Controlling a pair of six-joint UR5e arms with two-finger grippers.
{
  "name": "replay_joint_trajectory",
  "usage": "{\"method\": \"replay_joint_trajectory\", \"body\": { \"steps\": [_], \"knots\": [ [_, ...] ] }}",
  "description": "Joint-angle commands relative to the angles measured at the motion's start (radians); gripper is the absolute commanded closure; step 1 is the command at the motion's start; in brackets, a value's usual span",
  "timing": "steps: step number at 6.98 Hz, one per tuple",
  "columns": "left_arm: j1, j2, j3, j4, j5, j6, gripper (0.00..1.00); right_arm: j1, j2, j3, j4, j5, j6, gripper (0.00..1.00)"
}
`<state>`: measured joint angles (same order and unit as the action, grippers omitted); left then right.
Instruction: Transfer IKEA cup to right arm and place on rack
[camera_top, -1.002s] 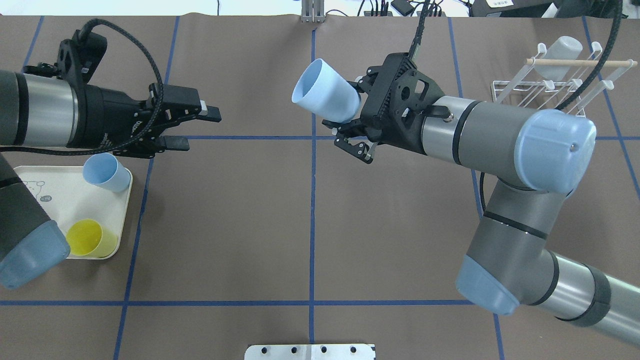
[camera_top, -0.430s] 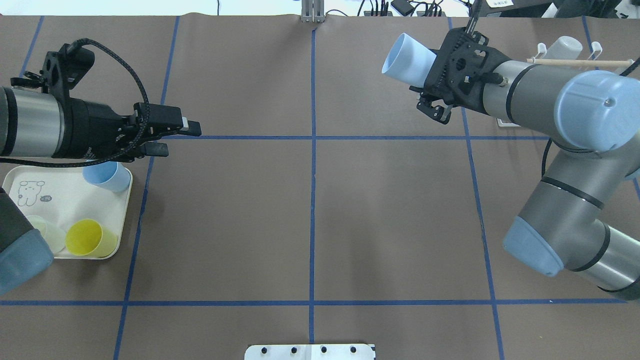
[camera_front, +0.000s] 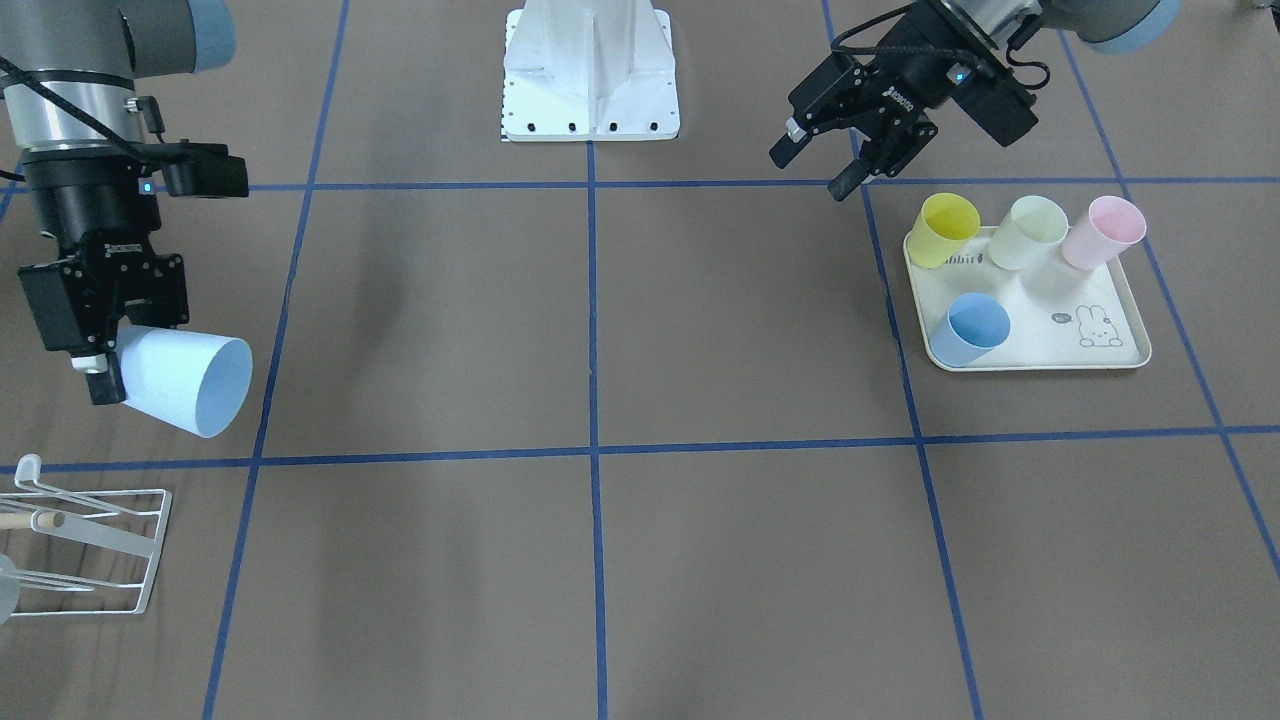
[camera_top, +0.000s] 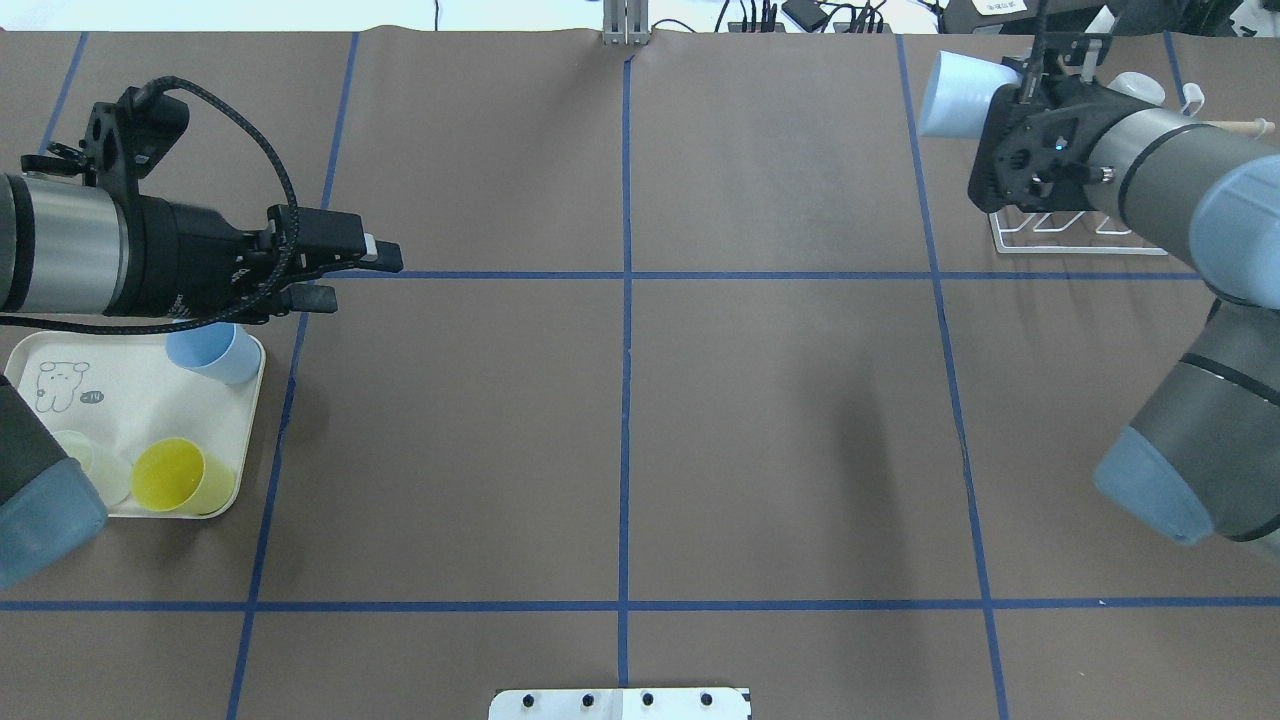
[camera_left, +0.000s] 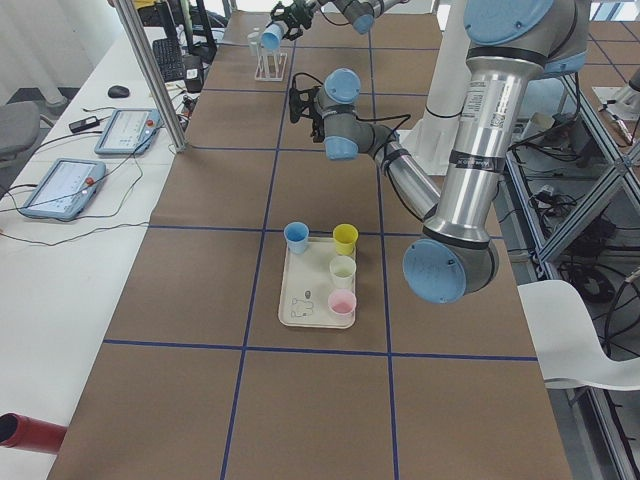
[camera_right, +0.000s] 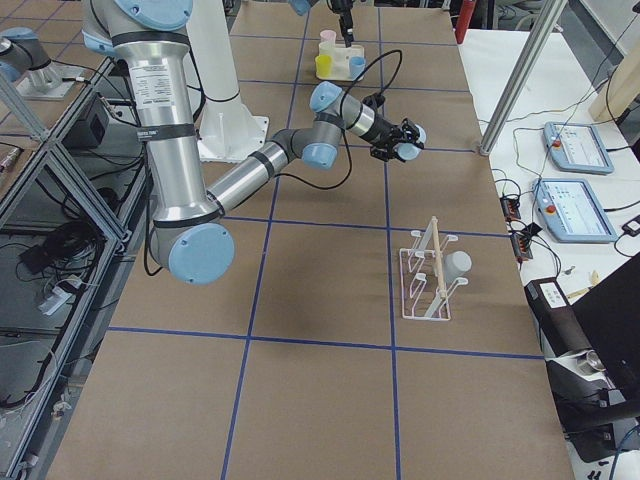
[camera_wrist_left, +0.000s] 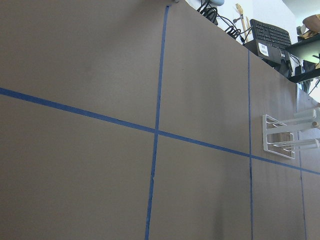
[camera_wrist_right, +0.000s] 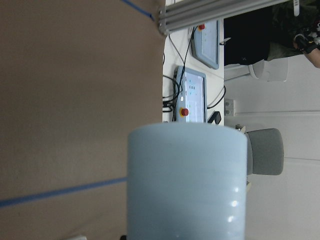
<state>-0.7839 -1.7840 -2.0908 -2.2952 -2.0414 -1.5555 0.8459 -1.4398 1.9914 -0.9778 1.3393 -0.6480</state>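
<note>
The right gripper (camera_front: 105, 352) is clamped on the base of the pale blue cup (camera_top: 955, 95) and holds it in the air at the far right of the table. The cup lies on its side, its long axis about level. Its base sits in the jaws and its mouth points left toward the table's middle, so it juts out to the gripper's left. The rack (camera_right: 428, 283) stands on the table below and to the right of the cup, with a grey cup (camera_right: 458, 265) already on one prong. The mouth thus faces away from the rack. I judge that the coming move turns on swinging the mouth round and down over a free prong. The left gripper (camera_top: 355, 278) hangs wide and empty well off at the left, off the side of the tray (camera_top: 130, 400) toward the table's middle.
</note>
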Motion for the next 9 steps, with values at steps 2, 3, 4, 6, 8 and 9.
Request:
{"method": "replay_joint_trajectory", "body": {
  "steps": [2,3,4,6,8,9],
  "knots": [
    [0.002,-0.002,-0.002,-0.003,0.003,0.000,0.00,0.143,-0.117,-0.002,-0.010,0.018,-0.417,1.00],
    [0.002,-0.003,0.000,-0.004,0.003,0.000,0.00,0.163,-0.126,-0.019,-0.019,0.015,-0.605,1.00],
    [0.003,-0.002,0.000,-0.004,0.003,0.000,0.00,0.174,-0.134,-0.040,-0.021,0.009,-0.716,1.00],
    [0.003,-0.002,0.000,-0.004,0.003,0.000,0.00,0.176,-0.137,-0.086,-0.021,-0.054,-0.893,1.00],
    [0.003,-0.005,0.000,-0.004,0.003,0.000,0.00,0.176,-0.139,-0.138,-0.013,-0.101,-0.918,1.00],
    [0.002,-0.006,0.000,-0.004,0.003,0.000,0.00,0.173,-0.133,-0.158,-0.012,-0.115,-0.918,1.00]
  ]
}}
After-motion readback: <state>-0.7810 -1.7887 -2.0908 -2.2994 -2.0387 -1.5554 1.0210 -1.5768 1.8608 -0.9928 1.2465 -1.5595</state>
